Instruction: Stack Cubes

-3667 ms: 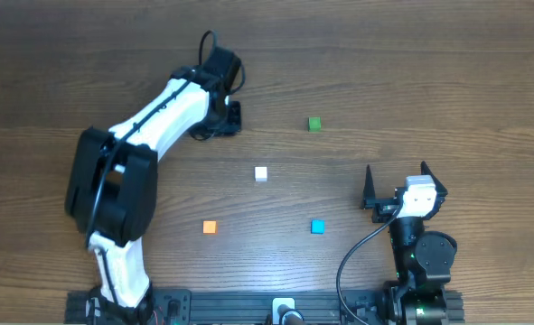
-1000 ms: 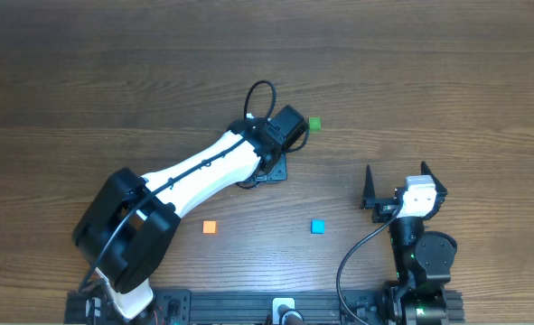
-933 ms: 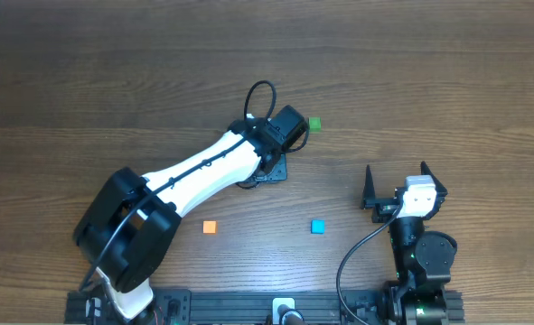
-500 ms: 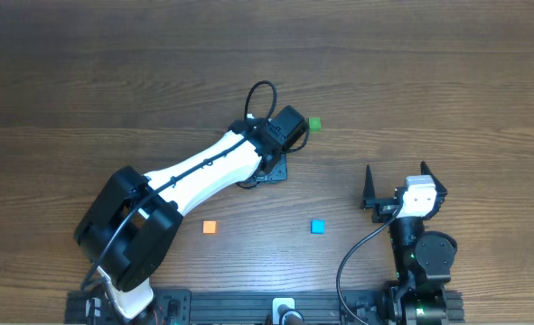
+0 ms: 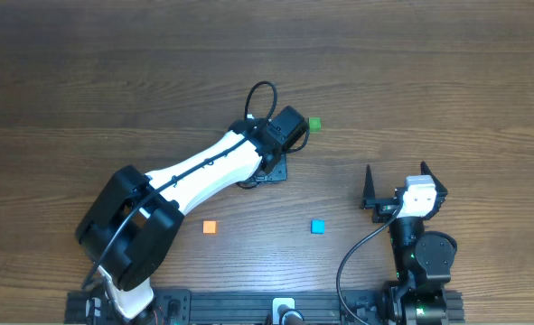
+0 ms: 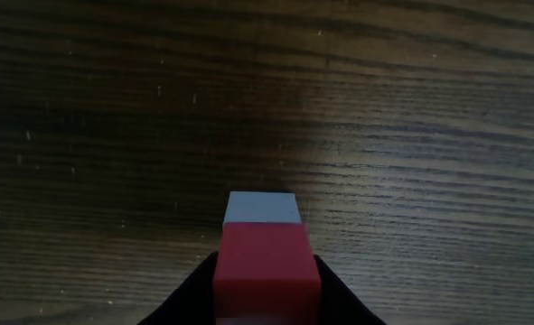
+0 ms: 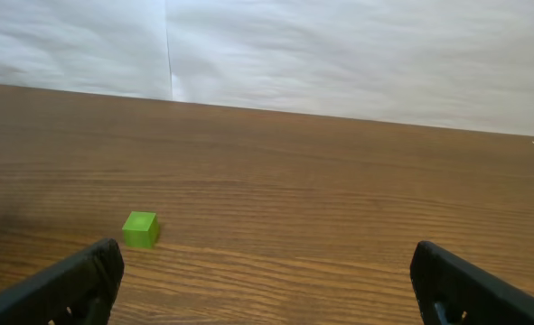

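The left gripper (image 5: 267, 171) is closed down to one cube's width on a small red cube (image 6: 267, 266), one finger against each side face. A small white cube (image 6: 263, 207) rests on the brown wooden table (image 5: 447, 72) directly beneath the red cube. I cannot tell whether the two touch. The right gripper (image 5: 397, 179) sits near its base with its fingers spread wide and nothing between them.

Likely faults from here:
- Overhang: if the red cube is released off-centre, it probably tips off the white cube.
- Drop height: a release with a gap beneath may make the red cube bounce or rotate.
- Finger contact: opening fingers set too low could nudge the light white cube sideways.

Count: five cubes, one of each colour. These are the red cube, the white cube, a small green cube (image 5: 314, 125), a small orange cube (image 5: 210, 227) and a small blue cube (image 5: 317, 227). There are two arms and two grippers.
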`<action>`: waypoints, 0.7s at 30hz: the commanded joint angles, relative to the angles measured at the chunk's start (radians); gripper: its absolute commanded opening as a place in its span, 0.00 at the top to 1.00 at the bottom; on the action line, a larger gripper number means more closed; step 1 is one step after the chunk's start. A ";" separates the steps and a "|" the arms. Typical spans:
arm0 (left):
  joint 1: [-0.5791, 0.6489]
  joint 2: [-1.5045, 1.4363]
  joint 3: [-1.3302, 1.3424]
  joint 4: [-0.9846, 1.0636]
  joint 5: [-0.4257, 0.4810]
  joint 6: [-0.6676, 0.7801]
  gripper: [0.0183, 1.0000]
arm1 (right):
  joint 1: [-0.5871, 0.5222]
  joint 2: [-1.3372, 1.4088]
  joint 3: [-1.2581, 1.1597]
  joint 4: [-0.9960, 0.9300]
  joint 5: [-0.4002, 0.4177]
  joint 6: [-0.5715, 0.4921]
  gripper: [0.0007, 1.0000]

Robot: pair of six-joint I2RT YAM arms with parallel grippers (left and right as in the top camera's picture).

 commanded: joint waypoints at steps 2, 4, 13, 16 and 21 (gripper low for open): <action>0.008 0.020 -0.006 0.003 -0.011 -0.014 0.60 | -0.006 -0.007 -0.007 0.002 -0.005 0.002 0.01; 0.008 0.020 -0.006 0.003 -0.011 -0.014 0.55 | -0.006 -0.007 -0.007 0.002 -0.005 0.002 0.01; 0.007 -0.010 -0.006 0.014 -0.011 -0.014 0.00 | -0.006 -0.007 -0.007 0.002 -0.005 0.002 0.01; 0.007 -0.073 -0.006 0.013 -0.011 -0.013 0.00 | -0.006 -0.007 -0.007 0.002 -0.005 0.002 0.01; 0.001 -0.254 -0.006 -0.023 -0.013 -0.002 0.00 | -0.006 -0.007 -0.007 0.002 -0.005 0.002 0.01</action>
